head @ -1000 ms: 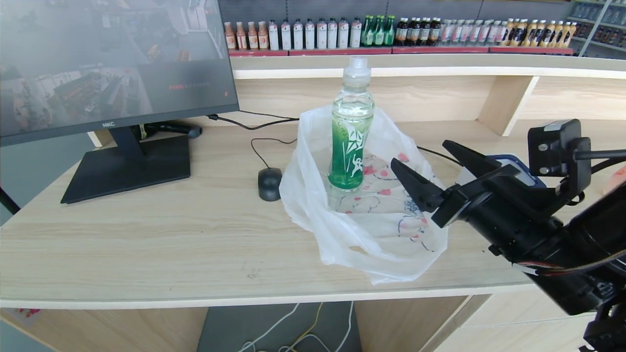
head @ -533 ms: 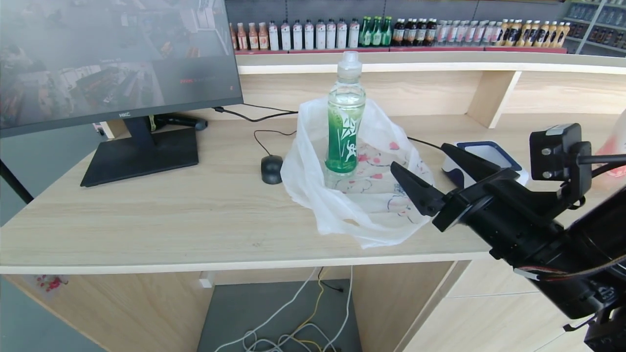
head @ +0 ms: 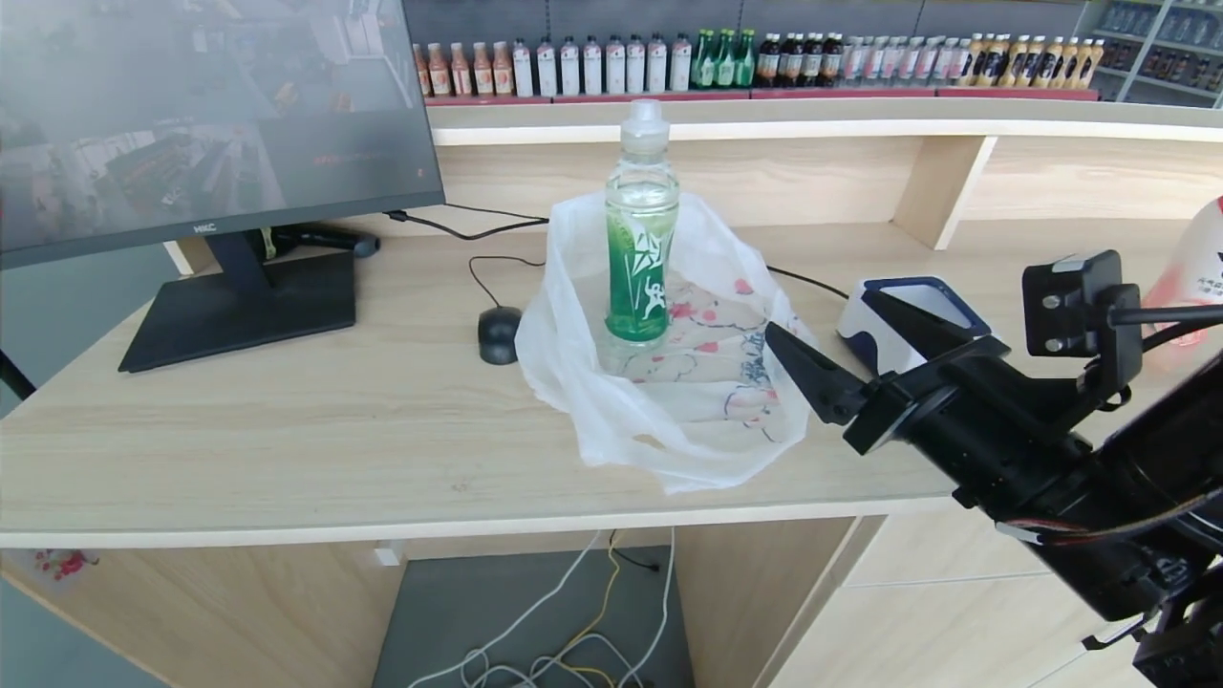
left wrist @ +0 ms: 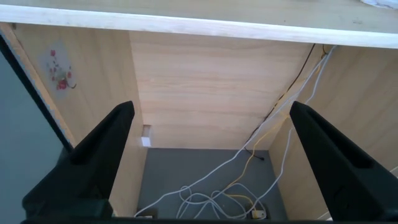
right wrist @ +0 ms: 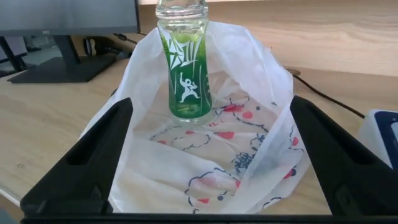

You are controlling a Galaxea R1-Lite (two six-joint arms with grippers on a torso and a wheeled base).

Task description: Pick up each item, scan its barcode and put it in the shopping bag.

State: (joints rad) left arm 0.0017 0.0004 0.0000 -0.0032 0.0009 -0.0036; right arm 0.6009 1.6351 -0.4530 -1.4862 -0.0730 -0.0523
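- The green-labelled bottle [head: 641,239] stands upright inside the white shopping bag [head: 688,420], a little above the middle of the head view. The bag's walls stand loosely around it, so the bottle is steadied by its own flat bottom rather than by the plastic.
- The right gripper [head: 817,312] hangs at centre-right, just beside the bag, claw spread wide and empty. It points toward the bottle, which to me suggests this item is already placed.
- The scanner [head: 853,336] sits right of the bag, partly behind that claw, handy for passing goods across before bagging.
- Another bottle [head: 1194,277], pink-labelled, stands at the right edge. I'd guess it is next to be picked up.
- The left gripper [left wrist: 211,109] is in front of the counter's edge, claw apart and holding nothing, over loose cables [left wrist: 217,193].
- The monitor [head: 210,115] and mouse [head: 499,334] occupy the upper left.
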